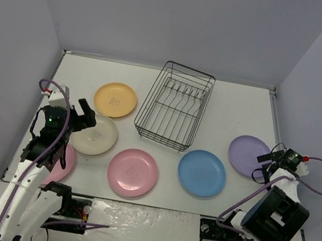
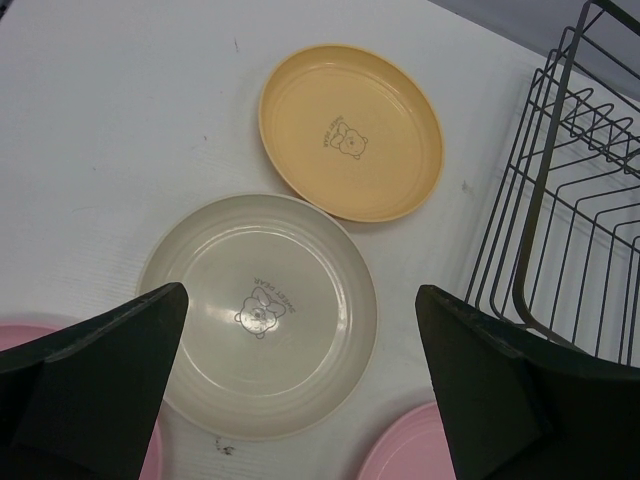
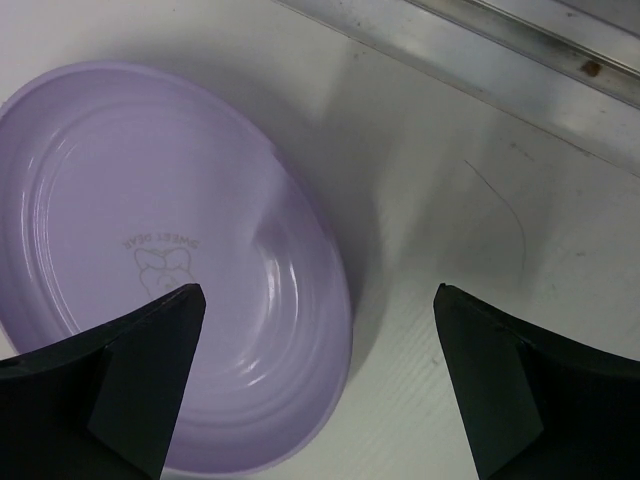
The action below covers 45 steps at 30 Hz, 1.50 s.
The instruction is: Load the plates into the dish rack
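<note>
Both open and empty — left gripper [image 2: 300, 297] over the cream plate [image 2: 250, 250], right gripper [image 3: 320, 292] at the rim of the lavender plate [image 3: 150, 180]. We lose half a pink plate [image 1: 66, 165] under the left arm [image 1: 41, 143] — far from the dish rack [image 1: 148, 107].

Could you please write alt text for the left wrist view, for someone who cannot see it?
The left gripper, jaws open and empty, hovers over a cream plate on the white table. A yellow-orange plate lies beyond it, the black wire dish rack stands at right, and two pink plates peek in at the bottom.
</note>
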Each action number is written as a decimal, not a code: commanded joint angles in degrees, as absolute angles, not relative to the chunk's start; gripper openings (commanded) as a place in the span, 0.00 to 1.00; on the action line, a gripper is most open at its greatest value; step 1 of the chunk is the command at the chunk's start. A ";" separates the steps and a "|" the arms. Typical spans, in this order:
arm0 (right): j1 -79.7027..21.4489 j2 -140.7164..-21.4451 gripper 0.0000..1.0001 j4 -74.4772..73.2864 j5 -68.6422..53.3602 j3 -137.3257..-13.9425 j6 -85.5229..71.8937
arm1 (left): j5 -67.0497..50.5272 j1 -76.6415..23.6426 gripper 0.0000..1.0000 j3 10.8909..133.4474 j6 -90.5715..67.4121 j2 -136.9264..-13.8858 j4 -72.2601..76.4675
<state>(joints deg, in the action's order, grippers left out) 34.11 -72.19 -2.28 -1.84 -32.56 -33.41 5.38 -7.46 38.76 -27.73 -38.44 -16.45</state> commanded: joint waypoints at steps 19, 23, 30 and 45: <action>33.92 -73.17 0.16 7.49 3.51 -30.10 -37.49 | 4.36 -7.17 0.97 40.65 -28.35 -37.16 -15.12; 33.03 -64.61 0.00 3.81 7.30 -32.82 -35.90 | 5.03 -7.21 0.97 40.61 -28.50 -36.45 -15.43; 25.53 -57.40 0.00 -0.18 14.64 -41.40 -31.58 | 4.88 -7.18 0.97 40.67 -28.52 -36.47 -15.62; -27.20 -80.96 0.00 -10.29 66.83 -85.77 -3.82 | 5.67 -7.13 0.97 41.04 -28.39 -36.62 -16.64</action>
<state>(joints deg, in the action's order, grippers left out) -19.83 -72.89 -11.17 45.80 -77.28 -14.75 4.71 -7.46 38.76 -27.75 -36.38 -17.97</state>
